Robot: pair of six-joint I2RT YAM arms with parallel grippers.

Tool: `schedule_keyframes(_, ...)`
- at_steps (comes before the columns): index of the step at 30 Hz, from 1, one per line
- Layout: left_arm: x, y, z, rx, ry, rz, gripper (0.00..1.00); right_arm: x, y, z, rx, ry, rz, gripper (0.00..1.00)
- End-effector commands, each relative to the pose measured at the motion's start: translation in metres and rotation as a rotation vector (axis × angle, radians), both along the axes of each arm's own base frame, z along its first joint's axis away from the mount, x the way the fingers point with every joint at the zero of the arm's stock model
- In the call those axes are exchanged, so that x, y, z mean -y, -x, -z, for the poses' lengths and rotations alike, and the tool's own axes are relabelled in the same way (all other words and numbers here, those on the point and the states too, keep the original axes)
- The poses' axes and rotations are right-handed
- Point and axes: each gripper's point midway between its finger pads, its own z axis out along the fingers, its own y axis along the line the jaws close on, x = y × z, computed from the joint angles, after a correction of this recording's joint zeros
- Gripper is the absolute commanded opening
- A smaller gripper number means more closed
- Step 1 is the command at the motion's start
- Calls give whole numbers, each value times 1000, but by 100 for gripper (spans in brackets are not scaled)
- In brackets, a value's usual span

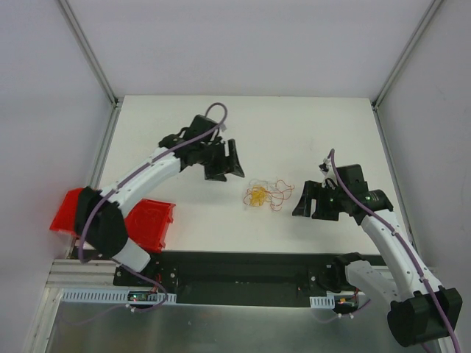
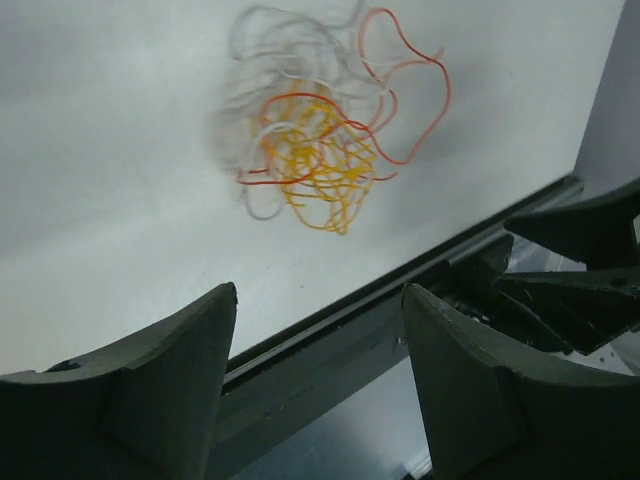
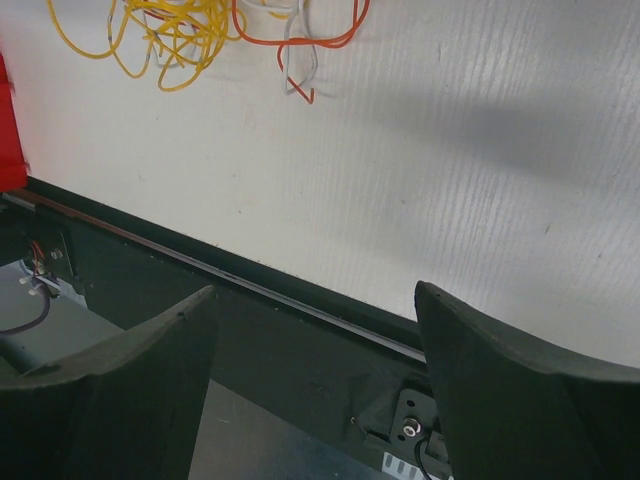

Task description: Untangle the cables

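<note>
White walls (image 1: 243,44) close in a smooth, matte white table (image 1: 294,125). A red bin (image 1: 151,224) sits at its near left edge. My left gripper (image 1: 227,175) and right gripper (image 1: 312,209) both hang open and empty, flanking the cables (image 1: 263,195) mid-table. The strands look light, limp and springy, so I judge the loose red loop (image 1: 283,190) on the right the best hold.

A white table (image 1: 294,132) fills the middle of the overhead view. A red plastic bin (image 1: 151,224) sits at its near left corner, partly hidden. A black strip (image 1: 243,268) runs along the table's near edge, with grey sheet metal (image 1: 221,327) below it. Plain white walls stand around, with slanting metal posts (image 1: 88,50) at the far corners.
</note>
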Motion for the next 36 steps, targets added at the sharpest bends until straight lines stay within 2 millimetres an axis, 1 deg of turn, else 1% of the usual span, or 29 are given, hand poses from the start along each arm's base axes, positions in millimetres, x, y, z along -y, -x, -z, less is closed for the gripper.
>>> schedule_keyframes(1, 81, 6, -12, 30, 121, 298, 65, -3, 7, -2, -22, -24, 6, 81)
schedule_keyframes(2, 90, 5, -1, 10, 104, 316, 63, -3, 7, -2, -23, -24, 11, 81)
schedule_keyframes(4, 102, 1, 10, -8, 89, 324, 61, -2, 8, -4, -29, -21, 17, 81)
schedule_keyframes(6, 107, -4, 20, -15, 64, 330, 57, -1, 8, -6, -31, -16, 23, 81)
schedule_keyframes(9, 101, -14, 31, -15, 2, 281, 48, 0, 8, -8, -23, -14, 39, 81)
schedule_keyframes(10, 100, -15, 33, -21, -10, 274, 47, 1, 8, -8, -21, -10, 44, 81)
schedule_keyframes(13, 99, -9, 42, -59, -14, 285, 49, 3, 9, -6, -19, -7, 62, 81)
schedule_keyframes(16, 105, 2, 52, -126, 19, 333, 47, 3, 10, -4, -29, -6, 72, 81)
schedule_keyframes(18, 109, 6, 57, -164, 37, 349, 39, 1, 8, -5, -31, -18, 68, 81)
schedule_keyframes(22, 112, 9, 61, -198, 51, 351, 20, -5, 2, -9, -50, -34, 61, 81)
schedule_keyframes(24, 110, 7, 58, -185, 49, 345, 11, -11, -2, -10, -65, -50, 60, 81)
schedule_keyframes(25, 111, 8, 53, -172, 53, 350, 5, -16, -5, -10, -74, -64, 61, 80)
schedule_keyframes(26, 111, 7, 44, -149, 65, 355, 0, -22, -9, -9, -91, -85, 67, 80)
schedule_keyframes(28, 113, 8, 28, -118, 93, 369, 0, -38, -17, -11, -113, -139, 86, 80)
schedule_keyframes(30, 116, 13, 11, -101, 130, 389, 0, -59, -29, -14, -130, -232, 110, 79)
schedule_keyframes(33, 119, 21, -8, -100, 176, 400, 0, -87, -53, -25, -98, -341, 166, 79)
schedule_keyframes(36, 121, 30, -26, -101, 211, 398, 0, -106, -76, -35, -67, -405, 226, 79)
